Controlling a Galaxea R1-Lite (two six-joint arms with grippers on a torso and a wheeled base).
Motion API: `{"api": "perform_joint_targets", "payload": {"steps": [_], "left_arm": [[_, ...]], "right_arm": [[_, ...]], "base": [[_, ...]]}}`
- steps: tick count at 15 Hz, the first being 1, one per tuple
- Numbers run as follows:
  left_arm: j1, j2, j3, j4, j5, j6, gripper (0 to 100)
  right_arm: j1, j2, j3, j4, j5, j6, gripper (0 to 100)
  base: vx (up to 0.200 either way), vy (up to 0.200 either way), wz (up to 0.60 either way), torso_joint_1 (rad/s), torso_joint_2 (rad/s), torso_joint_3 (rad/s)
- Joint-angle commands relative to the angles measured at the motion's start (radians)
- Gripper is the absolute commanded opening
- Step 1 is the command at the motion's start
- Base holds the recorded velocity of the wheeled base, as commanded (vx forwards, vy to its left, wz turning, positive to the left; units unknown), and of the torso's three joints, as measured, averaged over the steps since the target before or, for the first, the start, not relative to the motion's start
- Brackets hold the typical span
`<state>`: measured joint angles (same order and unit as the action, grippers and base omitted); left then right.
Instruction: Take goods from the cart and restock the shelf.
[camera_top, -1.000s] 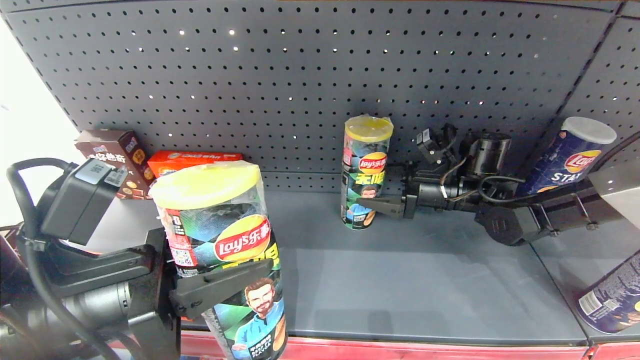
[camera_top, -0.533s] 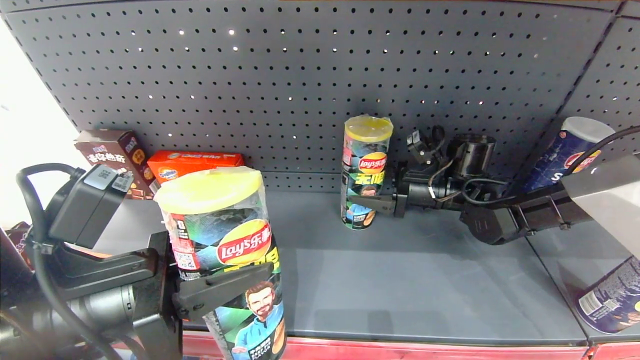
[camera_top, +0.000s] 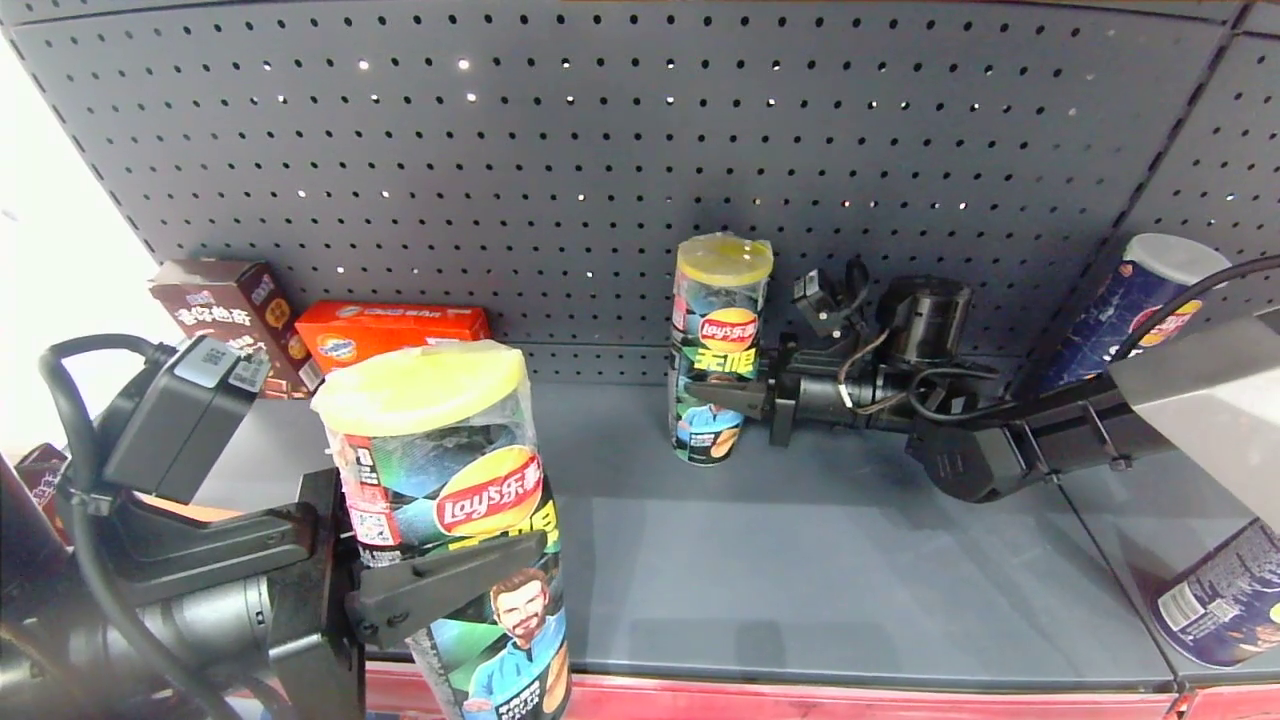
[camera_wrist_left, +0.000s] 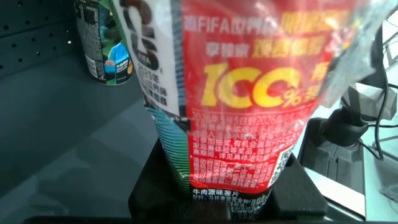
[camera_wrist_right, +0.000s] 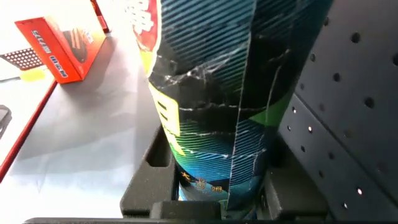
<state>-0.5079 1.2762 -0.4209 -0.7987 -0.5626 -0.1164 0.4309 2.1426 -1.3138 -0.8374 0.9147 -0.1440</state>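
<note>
- jaws of the left gripper were clamped on the near can, which was yellow-lidded and upright at the front left edge of the shelf.
- jaws of the right gripper were closed around the far can, upright at the back of the shelf, near the pegboard.
- a brown box and an orange box sat at back left.
- a blue can leaned at far right.

Bright, even light; soft shadows lie on the shelf. Head view's left edge blows out white, and pinpoints shine through pegboard holes. Wide-angle bending at edges.
</note>
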Motion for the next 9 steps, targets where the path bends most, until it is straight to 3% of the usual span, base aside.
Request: {"api": "perform_joint_targets", "payload": {"steps": [1, 5, 6, 9], "left_arm": [[0.0, -0.003, 0.004, 0.0, 0.0, 0.0, 0], [0.0, -0.005, 0.007, 0.0, 0.0, 0.0, 0], [0.0, -0.005, 0.007, -0.002, 0.0, 0.0, 0], [0.0, -0.003, 0.007, 0.0, 0.0, 0.0, 0]], "right_arm": [[0.014, -0.075, 0.057, 0.001, -0.028, 0.001, 0], [0.04, -0.234, 0.226, -0.038, -0.039, 0.003, 0], [0.063, -0.313, 0.35, -0.083, -0.043, 0.003, 0], [0.089, -0.431, 0.562, -0.177, -0.12, 0.003, 0]], "base": [[0.0, 0.0, 0.0, 0.0, 0.0, 0.0], [0.0, 0.0, 0.0, 0.0, 0.0, 0.0], [0.0, 0.0, 0.0, 0.0, 0.0, 0.0], [0.0, 0.0, 0.0, 0.0, 0.0, 0.0]]}}
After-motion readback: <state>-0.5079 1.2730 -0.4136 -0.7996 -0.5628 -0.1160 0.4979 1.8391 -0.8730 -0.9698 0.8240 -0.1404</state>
